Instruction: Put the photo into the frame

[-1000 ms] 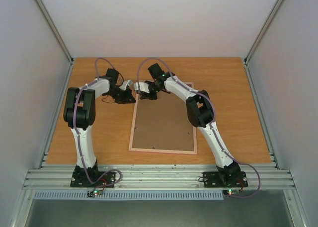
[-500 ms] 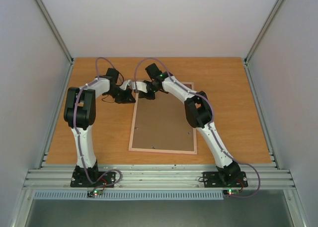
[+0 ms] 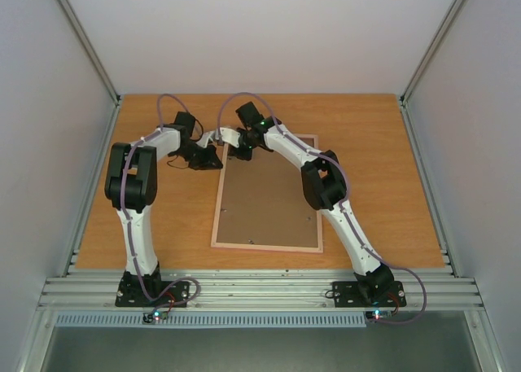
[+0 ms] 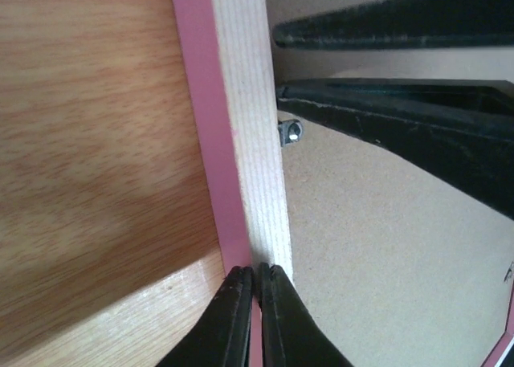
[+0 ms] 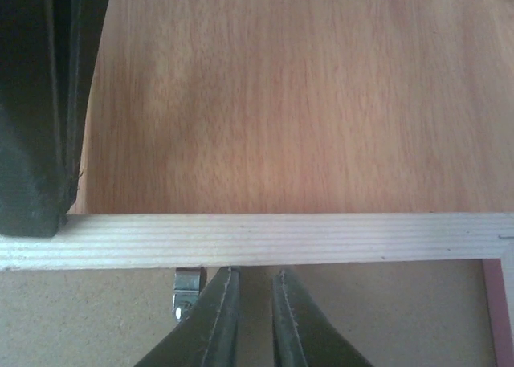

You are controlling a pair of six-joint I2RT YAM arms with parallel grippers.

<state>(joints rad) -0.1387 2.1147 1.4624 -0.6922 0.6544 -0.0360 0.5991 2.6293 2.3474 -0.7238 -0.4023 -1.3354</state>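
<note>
Shifting the right gripper (image 5: 255,277) leftward at the left rail of the frame (image 3: 267,247), fingers narrowly parted beside a metal clip (image 5: 186,291), gripping nothing. Holding the left gripper (image 4: 256,272) at its far-left corner, fingers almost touching. Finding the frame lying face-down on the table (image 3: 374,160).

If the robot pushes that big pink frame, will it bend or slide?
Probably it slides rather than bends: the frame has straight wooden rails and lies flat on the smooth table. It looks fairly light for its size, since the rails are narrow. It shouldn't roll or tip, being wide and flat.
</note>
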